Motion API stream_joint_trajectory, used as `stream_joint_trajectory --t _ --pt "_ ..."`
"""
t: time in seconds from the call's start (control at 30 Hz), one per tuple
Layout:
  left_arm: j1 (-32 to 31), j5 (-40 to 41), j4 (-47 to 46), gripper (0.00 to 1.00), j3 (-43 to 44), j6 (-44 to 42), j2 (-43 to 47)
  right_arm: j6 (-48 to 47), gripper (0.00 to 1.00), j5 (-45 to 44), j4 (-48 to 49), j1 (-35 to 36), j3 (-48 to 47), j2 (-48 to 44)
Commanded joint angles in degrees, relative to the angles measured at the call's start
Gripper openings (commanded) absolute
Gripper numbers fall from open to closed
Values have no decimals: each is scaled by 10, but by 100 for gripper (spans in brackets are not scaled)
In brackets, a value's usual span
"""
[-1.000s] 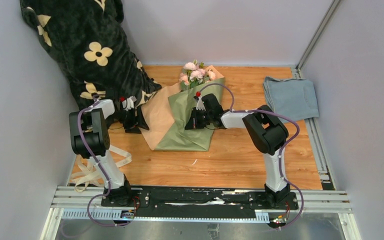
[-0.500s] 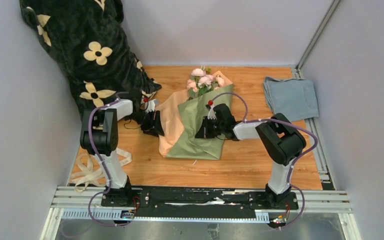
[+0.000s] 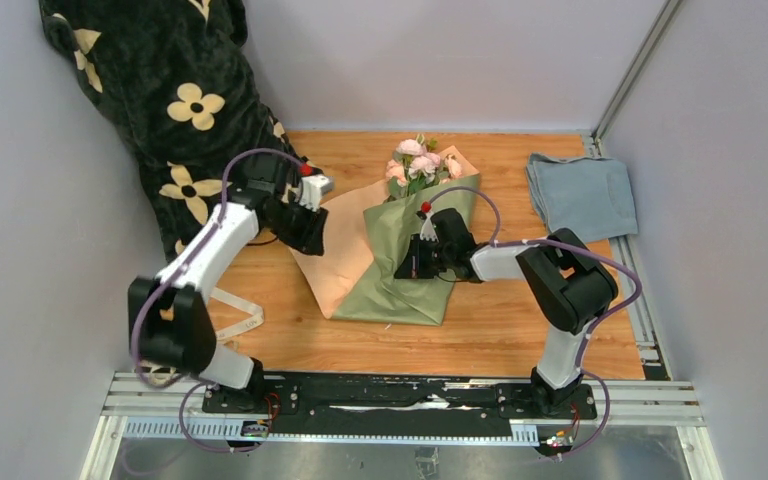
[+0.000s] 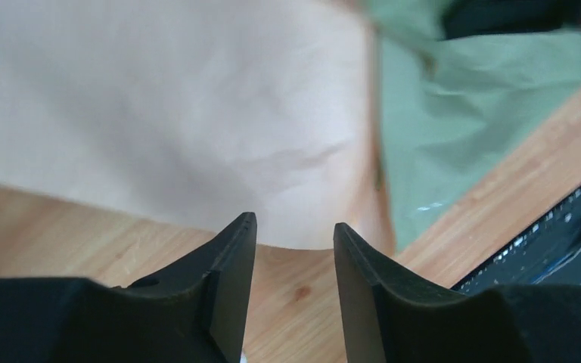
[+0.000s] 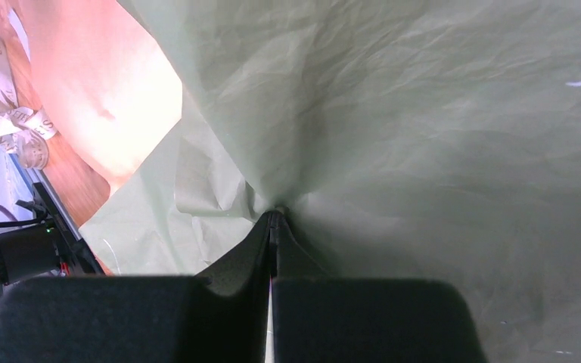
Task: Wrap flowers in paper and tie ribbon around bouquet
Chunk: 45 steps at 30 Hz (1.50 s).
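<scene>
Right hand is pinched shut on the green face of the paper. Left hand hovers open, empty, at its peach edge.

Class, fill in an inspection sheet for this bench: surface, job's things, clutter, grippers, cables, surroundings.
Surface: wooden table, no damage seen.
Job's things: flowers lie in the partly folded paper; ribbon loose by the left arm's base.
Clutter: blanket far left; cloth far right.
Grippers: left gripper open at the paper's peach edge, gripping nothing; right gripper shut on the paper's green face.
Cables: purple cables loop along both arms.
Surroundings: grey walls; metal rail at the near edge.
</scene>
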<state>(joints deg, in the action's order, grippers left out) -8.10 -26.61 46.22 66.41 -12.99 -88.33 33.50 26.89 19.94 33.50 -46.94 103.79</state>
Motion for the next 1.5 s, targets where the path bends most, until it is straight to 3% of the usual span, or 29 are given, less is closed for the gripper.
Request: stream_joint_trajectory --t 0.0,0.13,0.23,0.3,0.4,0.57,0.87,1.07,1.33,1.4,1.47 --pt "-174 65 55 43 -16 -91 116 -13 0 -42 -93 -8 12 50" --pt "-339 64 26 32 -53 -136 82 0 0 -20 -80 -12 7 66" --pt "-388 123 -41 23 -65 -173 34 3 0 -16 -70 -17 9 74" --pt "-388 161 -101 15 -68 -183 14 6 0 -17 -65 -18 11 75" --pt "-388 182 -156 10 -77 -198 -9 10 0 -20 -58 -18 17 73" --pt "-408 147 -129 9 -142 -289 -14 7 0 -30 -61 -19 24 71" --pt "-431 240 -73 3 -191 -351 -68 -1 0 -37 -66 -22 19 79" --pt "-438 278 -35 3 -269 -373 -15 -9 0 -40 -73 -24 17 80" --pt "-432 324 -26 3 -312 -342 63 -17 0 -44 -81 -28 18 79" --pt "-404 316 -21 3 -309 -337 97 -17 0 -46 -81 -29 19 78" --pt "-316 265 -13 7 -274 -315 141 -20 0 -47 -81 -28 19 79"
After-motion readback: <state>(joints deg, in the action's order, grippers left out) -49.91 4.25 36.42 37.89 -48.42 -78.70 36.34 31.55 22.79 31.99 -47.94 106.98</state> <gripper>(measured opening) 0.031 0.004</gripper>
